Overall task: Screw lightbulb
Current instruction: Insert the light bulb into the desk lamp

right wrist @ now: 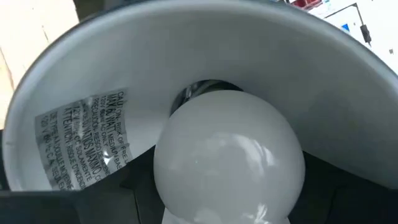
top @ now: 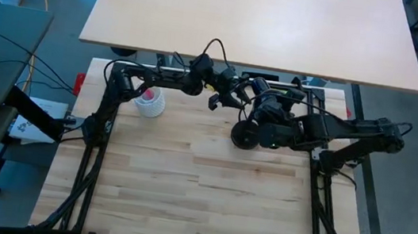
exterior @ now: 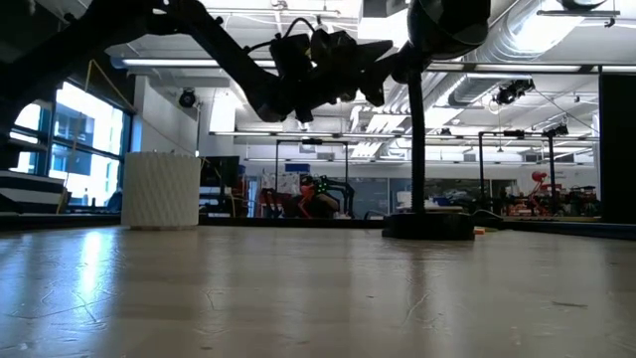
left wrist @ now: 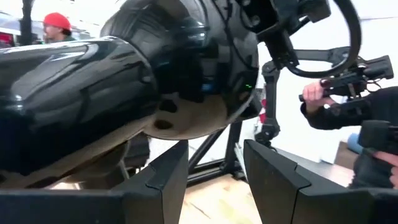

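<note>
Lightbulb (right wrist: 229, 155) sits inside the lamp shade (right wrist: 186, 68), its white frosted globe filling the middle of the right wrist view while its neck reaches into the socket at the back of the shade's pale interior. A printed warning label (right wrist: 90, 140) is stuck to the inner wall of the shade beside the bulb. The right gripper (right wrist: 227, 214) holds the bulb: its dark fingers (right wrist: 134, 202) show at either side of the globe, set apart and pinching it between them. From above, the right arm (top: 351, 134) reaches in from the right edge of the wooden worktop (top: 199, 196) toward the far middle, where the black desk lamp (top: 260, 123) stands with its round base (top: 244, 135) on the wood. The left gripper (left wrist: 214, 168) is at the lamp head as well, coming from the far left; in its wrist view the glossy black outside of the shade (left wrist: 180, 68) fills the space just past its fingers (left wrist: 165, 180), which stand apart with a gap between them and nothing between them; whether they touch the shade cannot be told. In the low view the lamp's post (exterior: 418, 139) rises from its base to the shade above, with both arms meeting at the top. A white ribbed cup (exterior: 161, 190) stands on the worktop at the far left, well apart from the lamp. A person's hand (left wrist: 314, 94) grips a dark handle in the room beyond.
</note>
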